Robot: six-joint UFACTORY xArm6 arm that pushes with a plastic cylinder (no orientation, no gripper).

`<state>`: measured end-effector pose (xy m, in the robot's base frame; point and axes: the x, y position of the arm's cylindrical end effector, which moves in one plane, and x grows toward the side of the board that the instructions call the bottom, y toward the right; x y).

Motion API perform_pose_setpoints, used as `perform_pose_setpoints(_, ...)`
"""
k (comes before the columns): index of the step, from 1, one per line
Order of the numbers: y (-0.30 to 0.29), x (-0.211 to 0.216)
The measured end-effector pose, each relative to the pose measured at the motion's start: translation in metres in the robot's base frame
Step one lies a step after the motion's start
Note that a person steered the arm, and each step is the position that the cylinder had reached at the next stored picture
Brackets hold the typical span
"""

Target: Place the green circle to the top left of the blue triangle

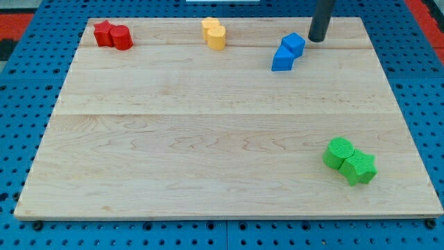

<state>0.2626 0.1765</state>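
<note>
The green circle (338, 152) sits at the view's lower right, touching a green star (359, 169) just below and right of it. Two blue blocks sit at the view's upper right: the blue triangle (282, 60) and a blue cube (293, 44) touching its upper right. My tip (317, 39) is at the view's top right, just right of the blue cube, far above the green circle.
A red star (103, 32) and a red cylinder (123, 37) touch at the view's top left. A yellow pair (214, 33) sits at the top middle. The wooden board (208, 139) lies on a blue pegboard.
</note>
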Motion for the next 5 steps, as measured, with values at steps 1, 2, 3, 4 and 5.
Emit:
perform_pose_setpoints(1, -0.037, 0.016)
perform_pose_setpoints(2, -0.067, 0.035)
perform_pose_setpoints(3, -0.097, 0.049)
perform_pose_setpoints(4, -0.103, 0.053)
perform_pose_setpoints(5, -0.090, 0.051)
